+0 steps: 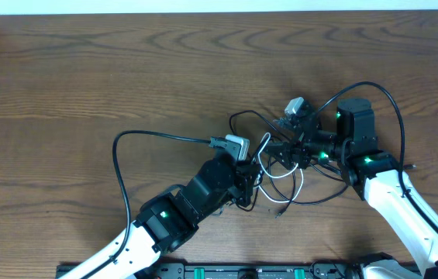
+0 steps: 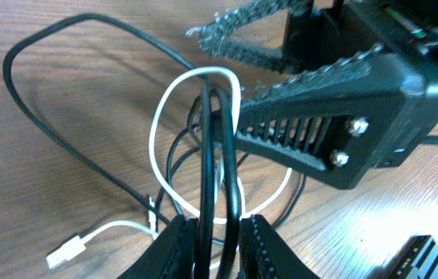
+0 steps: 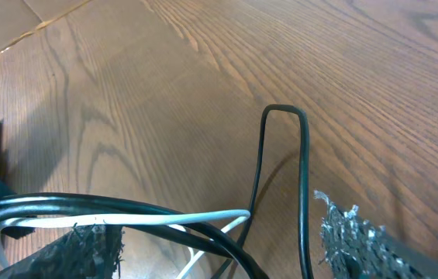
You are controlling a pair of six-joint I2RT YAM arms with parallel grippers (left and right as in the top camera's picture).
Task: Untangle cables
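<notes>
Here, clenching thin black cables (image 2: 205, 170) in left jaws; right jaws released, crowding close opposite over brown wooden desk (image 1: 87, 77).

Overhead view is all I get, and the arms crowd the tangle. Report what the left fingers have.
Observer: Left wrist view: the left fingers pinch two strands of thin black cable.
Operator: Give me the right fingers.
Observer: Right wrist view: the right fingers stand wide open; the thin white cable passes over one of them.
Operator: Find the white cable's plug.
Observer: Left wrist view: its small white plug lies flat on the brown wooden table, apart from the loops.
</notes>
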